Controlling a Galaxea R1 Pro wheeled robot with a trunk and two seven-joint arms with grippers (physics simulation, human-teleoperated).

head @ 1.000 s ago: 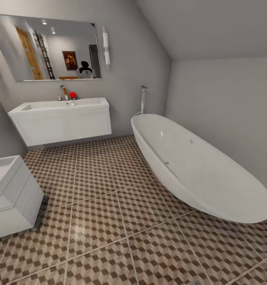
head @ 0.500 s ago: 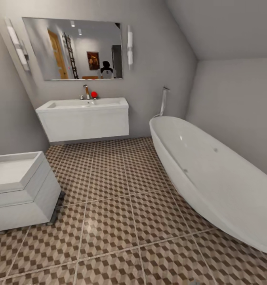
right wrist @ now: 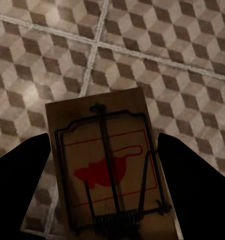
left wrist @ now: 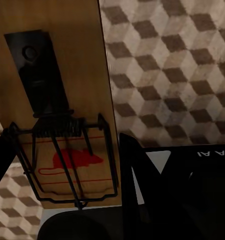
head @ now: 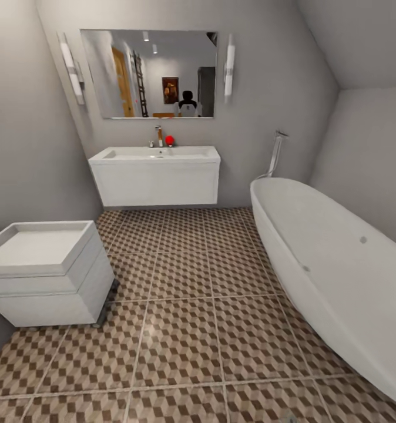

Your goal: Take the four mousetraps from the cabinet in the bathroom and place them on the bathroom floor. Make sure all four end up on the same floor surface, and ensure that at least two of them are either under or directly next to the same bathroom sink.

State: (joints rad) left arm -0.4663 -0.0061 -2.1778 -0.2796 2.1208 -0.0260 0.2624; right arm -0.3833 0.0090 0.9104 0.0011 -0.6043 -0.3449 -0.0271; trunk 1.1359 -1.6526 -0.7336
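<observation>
In the left wrist view a mousetrap, a tan wooden board with a black wire spring and a red mouse print, sits between the dark fingers of my left gripper, which is shut on it. My right gripper is shut on a second mousetrap of the same look. Both traps hang above the cube-patterned bathroom floor. The white box-shaped bathroom sink hangs on the far wall under a mirror. The cabinet is in view.
A white oval bathtub runs along the right wall. A square white cabinet stands at the left. A small red object sits beside the tap on the sink. Open tiled floor lies between cabinet, sink and tub.
The head camera has swung left: the sink now sits near the picture's middle, the cabinet shows more fully, and the tub lies further right. Nothing in the room has moved.
</observation>
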